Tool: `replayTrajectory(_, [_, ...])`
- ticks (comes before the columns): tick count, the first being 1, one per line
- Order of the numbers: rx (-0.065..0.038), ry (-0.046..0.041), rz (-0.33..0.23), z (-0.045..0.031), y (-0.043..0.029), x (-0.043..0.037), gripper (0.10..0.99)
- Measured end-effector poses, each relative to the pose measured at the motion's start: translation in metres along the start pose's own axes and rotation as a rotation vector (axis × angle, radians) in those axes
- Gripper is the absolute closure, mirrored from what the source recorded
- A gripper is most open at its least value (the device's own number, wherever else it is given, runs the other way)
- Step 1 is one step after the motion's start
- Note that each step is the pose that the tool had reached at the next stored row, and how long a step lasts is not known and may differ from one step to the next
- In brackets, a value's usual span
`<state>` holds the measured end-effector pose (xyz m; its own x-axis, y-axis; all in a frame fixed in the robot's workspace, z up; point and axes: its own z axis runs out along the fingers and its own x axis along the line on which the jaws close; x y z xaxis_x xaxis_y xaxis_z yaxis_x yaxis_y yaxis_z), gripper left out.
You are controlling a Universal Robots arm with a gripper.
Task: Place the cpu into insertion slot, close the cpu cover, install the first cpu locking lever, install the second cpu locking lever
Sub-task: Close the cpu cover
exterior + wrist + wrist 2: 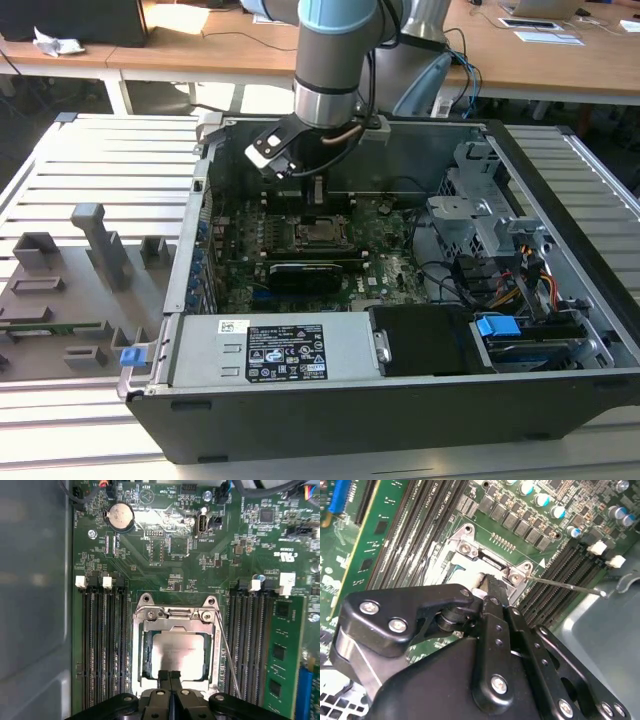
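Black gripper (169, 674) fingers (162, 678), pressed together, hide the near edge of the cpu (177, 650). It sits in the insertion slot (146, 655), framed by the flat-lying cpu cover (175, 625). A thin locking lever (227, 655) slants just beside it. Print on the motherboard (170, 555) is partly readable. The open computer case (400, 415) holds the board.

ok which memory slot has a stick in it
The outermost one past the wire lever: it holds a green module, the other slots are bare black.
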<state>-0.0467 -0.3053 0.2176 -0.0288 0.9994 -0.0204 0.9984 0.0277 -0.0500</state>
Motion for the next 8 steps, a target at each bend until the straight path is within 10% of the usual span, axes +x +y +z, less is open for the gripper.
replayTrajectory(8, [0.0,0.0001,-0.001,-0.023,-0.0011,-0.0009,0.98])
